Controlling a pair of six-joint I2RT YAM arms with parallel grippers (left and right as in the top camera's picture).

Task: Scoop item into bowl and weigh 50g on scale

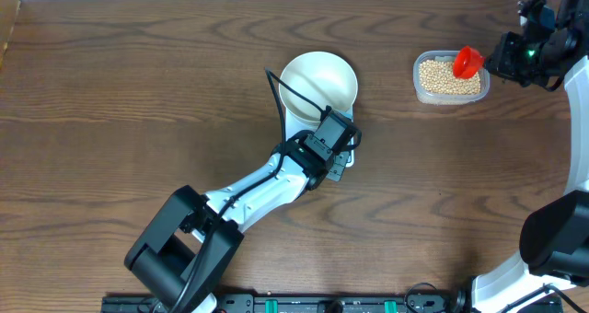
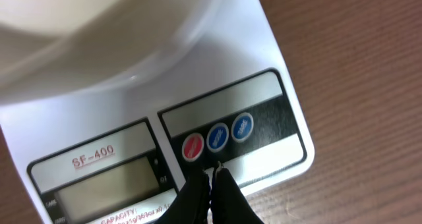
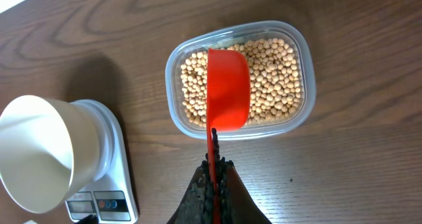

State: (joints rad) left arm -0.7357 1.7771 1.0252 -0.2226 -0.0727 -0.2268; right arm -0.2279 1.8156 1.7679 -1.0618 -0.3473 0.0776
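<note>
The white bowl [image 1: 317, 81] sits on the white digital scale [image 2: 264, 53], a little toward the far edge from the middle of the wooden table [image 1: 138, 92]. The bowl covers the rear of the scale, leaving its front panel showing. That panel carries a label reading SF-400, a grey display [image 2: 105, 192] on which no digits can be made out, and a row of three round buttons: one red [image 2: 192, 147] and two blue [image 2: 217, 138].

The left gripper [image 2: 214, 173] hovers over the scale's front edge with its two black fingers pressed together and nothing between them. Its tips are just in front of the nearer blue button; whether they touch the scale cannot be told.

The soybeans [image 3: 277, 79] fill a clear rounded-rectangular plastic tub [image 3: 307, 72] toward the table's far right corner, well apart from the scale. The right gripper [image 3: 215, 171] is clamped tight on the thin handle of a red plastic scoop [image 3: 227, 85]. The scoop's cup reaches out over the tub, above the beans near its left-hand side in the wrist view.
</note>
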